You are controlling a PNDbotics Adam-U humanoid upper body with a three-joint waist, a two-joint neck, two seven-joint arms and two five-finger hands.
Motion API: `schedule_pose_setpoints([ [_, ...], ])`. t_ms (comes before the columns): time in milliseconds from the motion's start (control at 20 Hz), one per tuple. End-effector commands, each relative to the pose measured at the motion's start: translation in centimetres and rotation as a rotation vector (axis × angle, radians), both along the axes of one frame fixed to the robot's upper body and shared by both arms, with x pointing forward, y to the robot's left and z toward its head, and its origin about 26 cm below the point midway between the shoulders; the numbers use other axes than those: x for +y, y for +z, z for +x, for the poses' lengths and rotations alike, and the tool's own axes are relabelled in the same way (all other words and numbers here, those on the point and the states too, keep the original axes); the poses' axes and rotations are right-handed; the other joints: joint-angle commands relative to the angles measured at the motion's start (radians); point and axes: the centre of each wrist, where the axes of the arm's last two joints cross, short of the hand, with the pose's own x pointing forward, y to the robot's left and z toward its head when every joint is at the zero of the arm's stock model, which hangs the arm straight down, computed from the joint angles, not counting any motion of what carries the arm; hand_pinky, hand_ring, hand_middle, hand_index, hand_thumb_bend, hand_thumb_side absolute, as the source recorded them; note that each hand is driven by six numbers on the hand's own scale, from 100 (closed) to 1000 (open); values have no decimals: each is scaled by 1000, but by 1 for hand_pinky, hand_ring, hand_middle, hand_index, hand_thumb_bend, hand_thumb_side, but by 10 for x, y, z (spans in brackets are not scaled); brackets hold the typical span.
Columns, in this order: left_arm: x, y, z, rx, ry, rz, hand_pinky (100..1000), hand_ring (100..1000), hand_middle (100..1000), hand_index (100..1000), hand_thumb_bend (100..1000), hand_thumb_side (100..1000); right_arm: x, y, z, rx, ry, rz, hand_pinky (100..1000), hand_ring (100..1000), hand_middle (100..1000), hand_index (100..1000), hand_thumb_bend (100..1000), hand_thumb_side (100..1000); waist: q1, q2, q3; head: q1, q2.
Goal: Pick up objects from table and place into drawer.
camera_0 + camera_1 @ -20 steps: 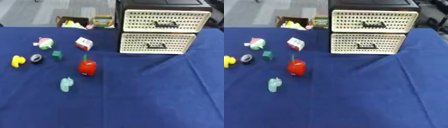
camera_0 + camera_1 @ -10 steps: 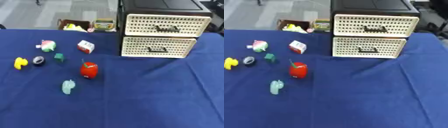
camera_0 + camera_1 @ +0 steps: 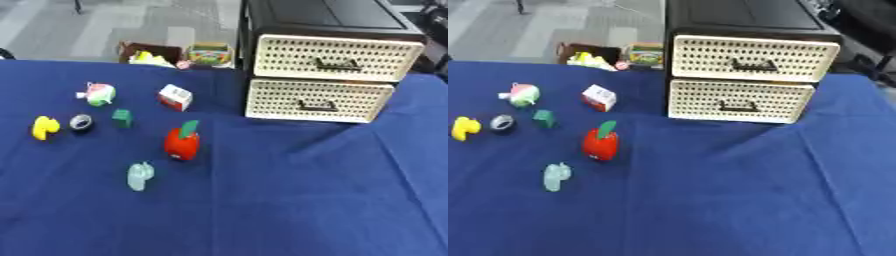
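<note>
Drawers: a black cabinet (image 3: 324,15) at the far right of the table (image 3: 289,200) holds two cream perforated drawers, stacked. The upper drawer (image 3: 334,58) and lower drawer (image 3: 317,100) are both closed; each has a dark bar handle at its centre. Their contents cannot be seen.

Beyond the far table edge, a brown box (image 3: 150,54) and a colourful carton (image 3: 210,53) sit on the floor; the box holds something yellow, not identifiable.

Table surface: blue cloth, lightly wrinkled near the cabinet.

Objects, all on the left half of the cloth, well apart from the drawers:
- red apple-shaped toy (image 3: 182,144) with green leaf, upright, nearest the centre;
- pale teal, rounded translucent figure (image 3: 139,175), nearest the front edge;
- small white-and-red box (image 3: 176,96), tilted;
- round pink, green and white toy (image 3: 98,93);
- small dark green block (image 3: 122,117);
- dark, round ring-like item (image 3: 80,121), just beside the block;
- yellow rounded toy (image 3: 43,127), furthest left.

Neither hand appears in either view, so finger state cannot be told.
</note>
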Motion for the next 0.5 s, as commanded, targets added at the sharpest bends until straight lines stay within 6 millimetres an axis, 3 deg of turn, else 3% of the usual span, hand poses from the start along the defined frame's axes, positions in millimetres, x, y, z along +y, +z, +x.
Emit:
schedule_pose_setpoints([
  [50, 1, 11, -3, -28, -5, 37, 467, 498, 470, 745, 100, 636, 8, 3, -3, 65, 47, -47, 100, 100, 100, 866, 454, 966, 0, -20, -1, -3, -11],
  [250, 1, 11, -3, -24, -5, 38, 467, 498, 470, 746, 100, 637, 27, -2, -2, 173, 139, -77, 100, 100, 100, 907, 563, 882, -2, -22, -2, -5, -8],
  [500, 1, 10, -4, -20, -2, 39, 467, 498, 470, 746, 100, 638, 47, 1, -2, 292, 210, -85, 100, 100, 100, 915, 606, 804, -4, -24, -5, -2, -8],
])
